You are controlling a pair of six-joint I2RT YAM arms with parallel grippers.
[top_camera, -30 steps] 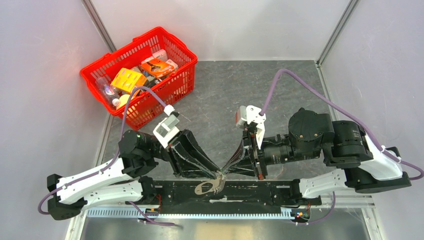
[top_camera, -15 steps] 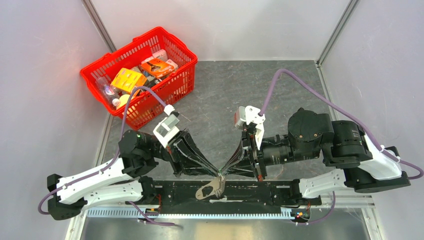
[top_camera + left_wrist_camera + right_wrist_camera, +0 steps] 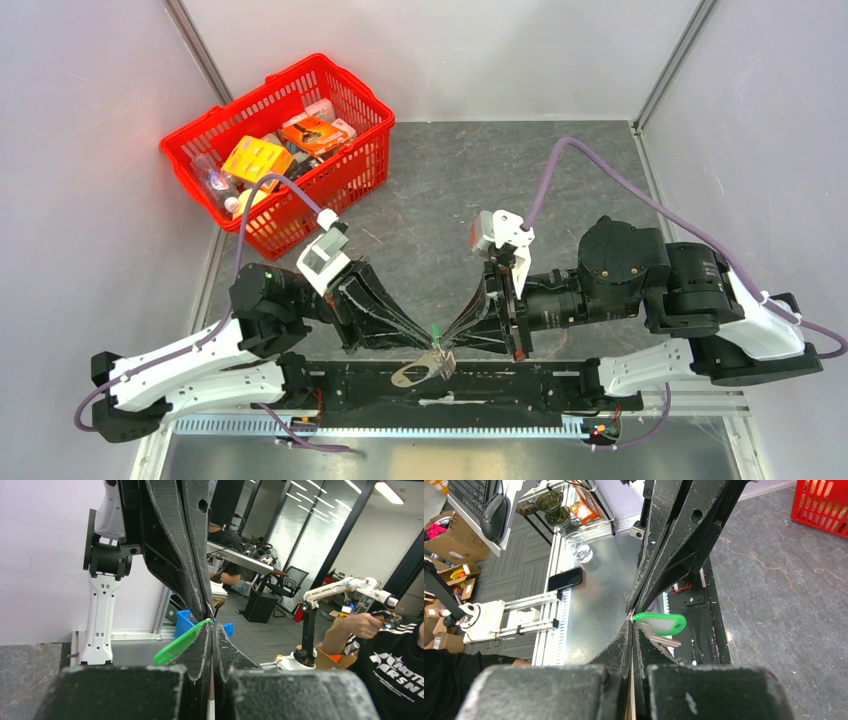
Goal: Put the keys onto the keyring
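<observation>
Both grippers meet tip to tip high over the black base plate (image 3: 520,385). My left gripper (image 3: 432,345) (image 3: 212,625) is shut, with the keys' green head (image 3: 177,644) (image 3: 437,334) coming off its tip. In the right wrist view the green head (image 3: 661,623) and silver blade (image 3: 669,641) hang beside my right gripper (image 3: 631,622) (image 3: 445,347), also shut. The keyring (image 3: 414,373) shows only from above, a grey oval loop hanging just below the tips. The pinch points themselves are hidden.
A red basket (image 3: 300,215) full of packets stands at the table's far left. Grey walls close in on both sides. A metal rail (image 3: 450,430) runs along the near edge in front of the base plate.
My left gripper has shut at the right gripper's tips and its arm has drawn back slightly left. The green head now shows above the tips. The oval loop has swung a little.
</observation>
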